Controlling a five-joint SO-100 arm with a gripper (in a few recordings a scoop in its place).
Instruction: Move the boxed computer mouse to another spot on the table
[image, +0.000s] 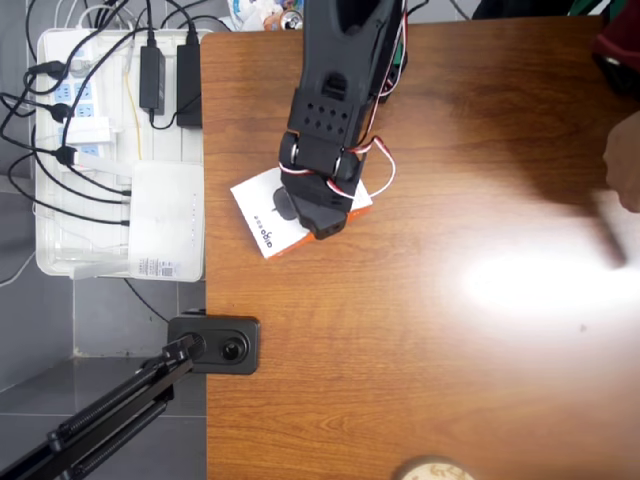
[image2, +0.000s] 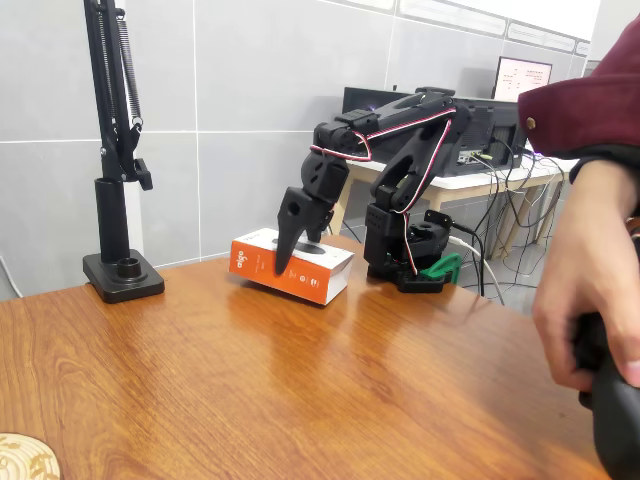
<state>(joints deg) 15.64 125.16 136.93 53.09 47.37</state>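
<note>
**Grip risk at the boxed mouse**

Overhead view: hand (image: 318, 212) is sitting over the boxed computer mouse (image: 262, 212), which is lying askew near the left edge of the counter (image: 420, 330). Whether the fingers are apart or clamped cannot be told. Beside the counter, a white tray (image: 50, 262) is holding power strips, adapters, cables and a white router (image: 166, 215).

Fixed view: hand (image2: 290, 240) is pointing down at the box (image2: 325, 281), one finger in front of its orange side. The box appears to be tilting slightly. Judgement: a shallow or off-centre pinch is risking the flat box pivoting, slipping free, or skidding toward the edge.
</note>
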